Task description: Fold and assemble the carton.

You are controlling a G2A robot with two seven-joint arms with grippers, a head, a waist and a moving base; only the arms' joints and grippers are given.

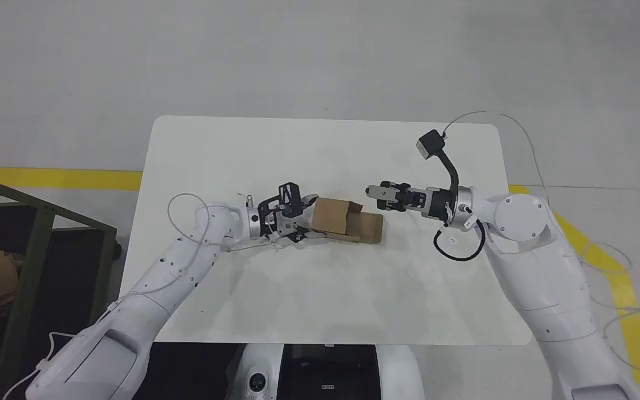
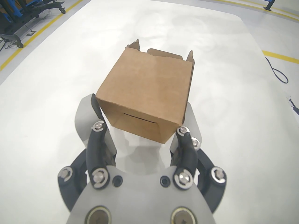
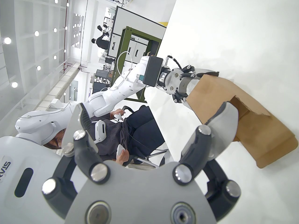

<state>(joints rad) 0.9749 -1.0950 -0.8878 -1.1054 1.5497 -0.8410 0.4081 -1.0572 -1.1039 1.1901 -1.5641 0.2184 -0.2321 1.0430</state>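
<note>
Left pincer [image 2: 141,108] straddles the brown carton [image 1: 340,220] at its 9 o'clock end on the tabletop [image 1: 300,290]; right pincer [image 1: 375,192] hangs spread wide at its 2 o'clock.

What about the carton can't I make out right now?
- Left wrist view: the carton, between the left tool's fingers, hides its own far flaps behind its top panel.
- Right wrist view: a finger of the right tool covers part of the open end.
- Top view: how the flaps are folded is too small to judge.
</note>
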